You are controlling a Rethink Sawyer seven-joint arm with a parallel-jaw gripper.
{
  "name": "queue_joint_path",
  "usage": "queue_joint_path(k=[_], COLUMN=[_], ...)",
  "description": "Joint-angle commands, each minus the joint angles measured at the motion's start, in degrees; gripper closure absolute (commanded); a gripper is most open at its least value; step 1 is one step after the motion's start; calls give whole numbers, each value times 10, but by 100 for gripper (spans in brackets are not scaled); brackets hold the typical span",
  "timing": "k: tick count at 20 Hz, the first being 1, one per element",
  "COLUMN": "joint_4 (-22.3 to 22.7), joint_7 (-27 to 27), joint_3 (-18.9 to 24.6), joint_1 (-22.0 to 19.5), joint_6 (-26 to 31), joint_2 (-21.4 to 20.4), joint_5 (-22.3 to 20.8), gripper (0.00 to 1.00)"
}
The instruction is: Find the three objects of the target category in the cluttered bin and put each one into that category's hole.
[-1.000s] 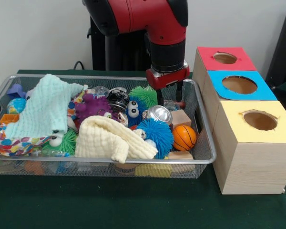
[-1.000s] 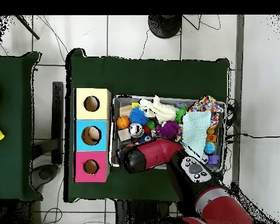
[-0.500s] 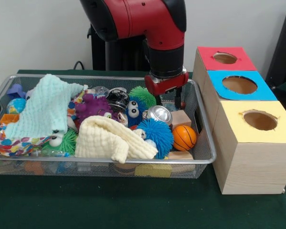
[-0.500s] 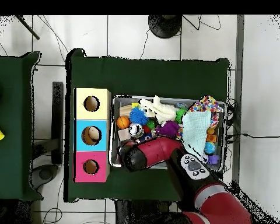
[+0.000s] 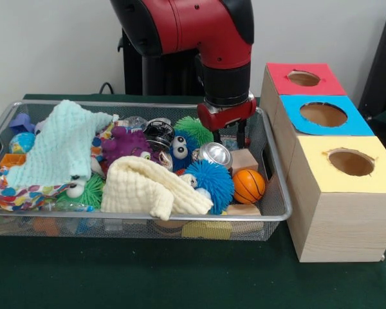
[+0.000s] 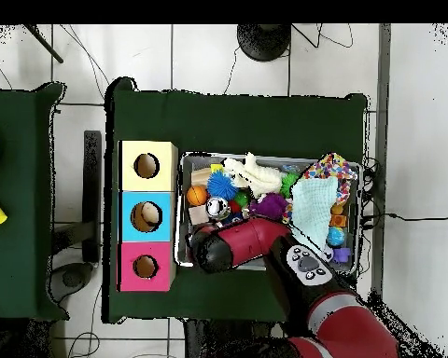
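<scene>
Bottle (image 5: 231, 141) at bin's (image 5: 273, 168) far corner, gripper (image 5: 229, 138) over it, fingers spread, empty. Drop straight, clear silver can (image 5: 215, 154), clench gently.

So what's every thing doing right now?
Hand: open, down inside the basket's far right corner, holding nothing.
Basket: full of jumbled toys.
Can: round end facing up.
Orange ball: resting by the right wall.
Yellow cloth: crumpled over toys.
Mint cloth: draped over toys.
Clear bottle: half buried at the back.
Three boxes: holes open.
</scene>
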Motion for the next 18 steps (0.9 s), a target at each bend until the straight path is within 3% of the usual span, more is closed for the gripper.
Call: queue_joint_path(k=[1,18], joint_4=[-55,23], joint_7=[27,46], joint_3=[-26,-27], joint_1=[10,21], joint_6=[20,62], joint_2=[26,-91], joint_5=[-22,30], gripper=[100,100])
